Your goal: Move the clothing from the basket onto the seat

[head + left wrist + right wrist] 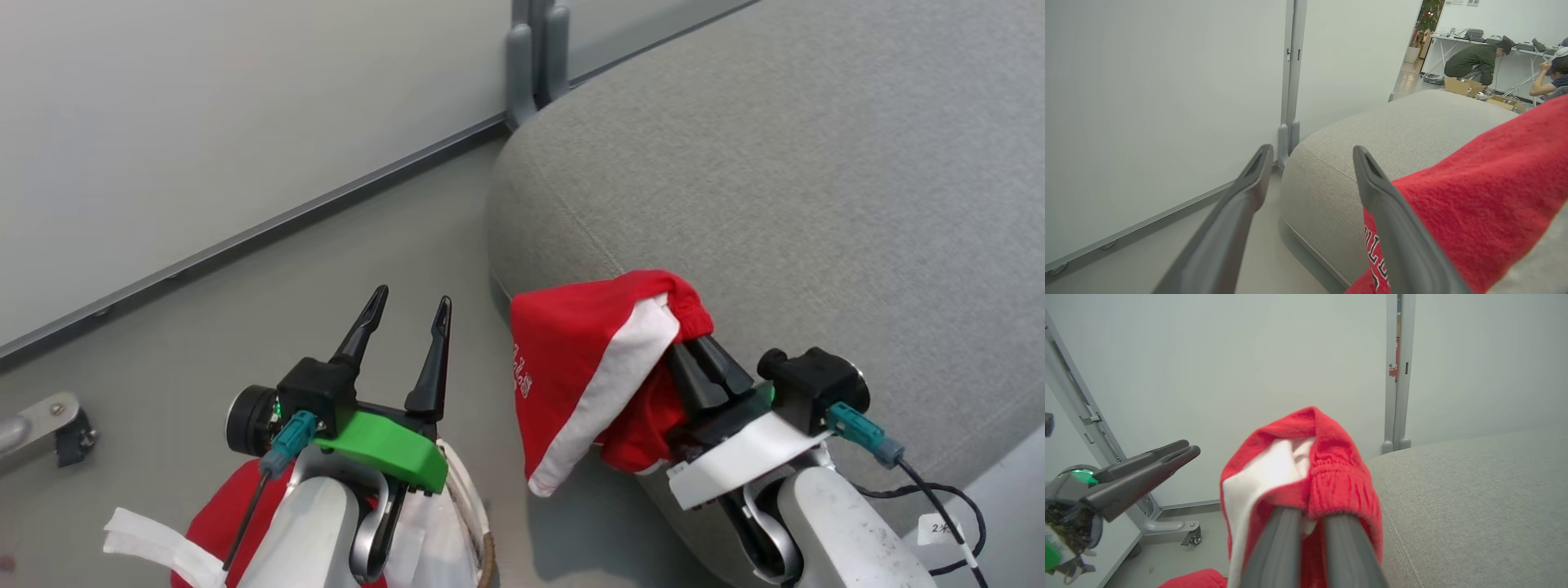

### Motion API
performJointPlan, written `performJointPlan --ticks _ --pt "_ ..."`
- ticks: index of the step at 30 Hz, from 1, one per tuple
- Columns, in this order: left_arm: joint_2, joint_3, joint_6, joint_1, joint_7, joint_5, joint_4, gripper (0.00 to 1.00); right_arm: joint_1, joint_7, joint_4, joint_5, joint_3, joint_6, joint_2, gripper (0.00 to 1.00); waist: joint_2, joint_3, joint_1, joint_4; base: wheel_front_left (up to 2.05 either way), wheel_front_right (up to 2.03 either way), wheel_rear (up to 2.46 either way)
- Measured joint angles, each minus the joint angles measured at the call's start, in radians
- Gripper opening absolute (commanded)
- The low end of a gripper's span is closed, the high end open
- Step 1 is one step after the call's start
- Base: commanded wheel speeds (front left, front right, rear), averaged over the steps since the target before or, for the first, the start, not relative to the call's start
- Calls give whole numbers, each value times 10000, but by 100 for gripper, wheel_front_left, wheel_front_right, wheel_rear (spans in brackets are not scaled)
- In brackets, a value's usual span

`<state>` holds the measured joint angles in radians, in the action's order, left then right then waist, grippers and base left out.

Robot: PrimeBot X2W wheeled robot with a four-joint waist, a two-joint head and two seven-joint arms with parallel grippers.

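Quick rundown of the surroundings: a pale partition wall [204,122] runs along the far side. Its grey post [535,57] stands right behind the rounded corner of the seat [816,204]. One caster foot [49,420] sits on the floor [326,245] off to the left. Way back in the left wrist view, two people [1474,61] are crouched by some cardboard boxes [1461,85].

The basket [487,547] is tucked under the left arm at the bottom of the head view. Its white liner [139,535] flops out, and a second red piece [216,514] is inside.

The right claw [704,353] is clamped on the red garment [584,359], with both fingers close together and bunched into the waistband. That garment is up at the seat's near corner, and its white-striped side droops over the cushion edge toward the floor. Can't really tell if it's resting on the cushion or just hanging against it.

The left claw [411,296] is spread wide with nothing in it. It sits over the bare floor just left of the garment. From its own camera, the red fabric is right beside one finger [1396,228] and partly blocks the view of the seat.
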<state>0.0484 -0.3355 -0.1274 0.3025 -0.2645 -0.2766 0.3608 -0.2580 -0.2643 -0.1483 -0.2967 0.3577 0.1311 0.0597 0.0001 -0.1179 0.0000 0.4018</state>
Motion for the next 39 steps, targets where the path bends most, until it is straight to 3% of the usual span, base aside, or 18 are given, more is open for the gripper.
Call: performJointPlan --ticks 8,17,25,30,39 --pt "-8 -675 -10 241 0 -13 -50 100 -561 0 732 324 -1308 0 88 0 0 -631 0 1013 0 0 0" --pt "516 -1409 -12 993 0 2 -259 100 -3386 2 823 805 -2389 2 1599 0 0 -2081 0 1208 0 0 0" --pt "1104 -2165 -13 2260 -2 -128 -437 100 -6230 0 -343 1197 -3400 2 2748 0 0 -3692 1 837 0 0 0" --pt "1296 -2502 -13 2889 0 -232 -520 100 -7338 0 -1645 1448 -3927 2 2861 0 0 -4645 2 428 0 0 0" --pt "1093 -2788 -13 3150 -2 -445 -376 100 -6755 0 -3937 1674 -5250 2 2591 0 0 -5583 2 -724 0 0 0"
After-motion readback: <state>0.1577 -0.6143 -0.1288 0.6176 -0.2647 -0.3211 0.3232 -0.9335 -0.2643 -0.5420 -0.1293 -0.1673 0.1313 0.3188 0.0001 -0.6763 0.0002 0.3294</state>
